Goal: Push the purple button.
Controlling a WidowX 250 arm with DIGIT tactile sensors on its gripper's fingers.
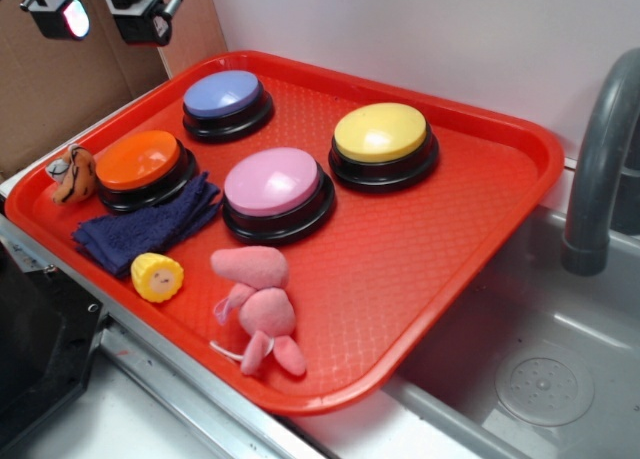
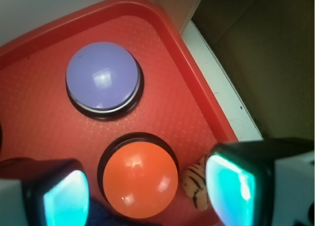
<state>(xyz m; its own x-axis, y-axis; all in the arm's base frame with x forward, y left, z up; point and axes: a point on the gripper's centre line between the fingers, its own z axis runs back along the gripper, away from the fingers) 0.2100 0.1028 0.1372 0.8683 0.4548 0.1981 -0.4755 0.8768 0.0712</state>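
The purple button (image 1: 223,95) (image 2: 102,77), a periwinkle dome on a black base, sits at the far left of the red tray (image 1: 440,239). High above the tray's left corner hangs my gripper (image 1: 105,14), only its fingertips showing at the top edge of the exterior view. In the wrist view my gripper (image 2: 147,194) is open, its pads wide apart with nothing between them, hovering above the orange button (image 2: 140,179). The purple button lies ahead of it, untouched.
The tray also carries an orange button (image 1: 140,161), a pink-lilac button (image 1: 272,182), a yellow button (image 1: 380,132), a dark blue cloth (image 1: 150,224), a toy corn (image 1: 157,276), a pink plush (image 1: 258,309) and a striped tiger toy (image 1: 75,174) (image 2: 195,186). A sink (image 1: 540,369) with a grey faucet (image 1: 600,159) lies right.
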